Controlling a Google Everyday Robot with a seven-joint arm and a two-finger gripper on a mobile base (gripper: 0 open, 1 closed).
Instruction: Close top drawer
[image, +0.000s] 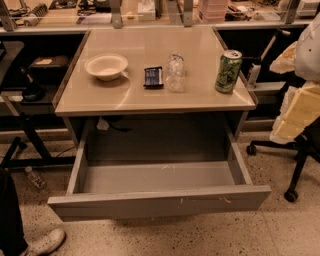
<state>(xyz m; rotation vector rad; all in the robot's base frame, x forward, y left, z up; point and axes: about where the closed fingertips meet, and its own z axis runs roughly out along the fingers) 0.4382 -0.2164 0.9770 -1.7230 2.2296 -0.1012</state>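
The top drawer (160, 200) is pulled far out from under the beige table (150, 92). Its long grey front panel faces me, with small pale scratch marks right of centre. The inside of the drawer holds nothing that I can see. My gripper (298, 112) shows as a pale yellow block under the white arm at the right edge of the camera view. It hangs right of the table, above and to the right of the drawer's right front corner, and does not touch the drawer.
On the tabletop stand a white bowl (106, 66), a dark packet (153, 76), a clear plastic bottle (175, 72) and a green can (228, 71). A black office chair base (295, 165) stands right of the drawer. A person's shoe (45, 242) is at the lower left.
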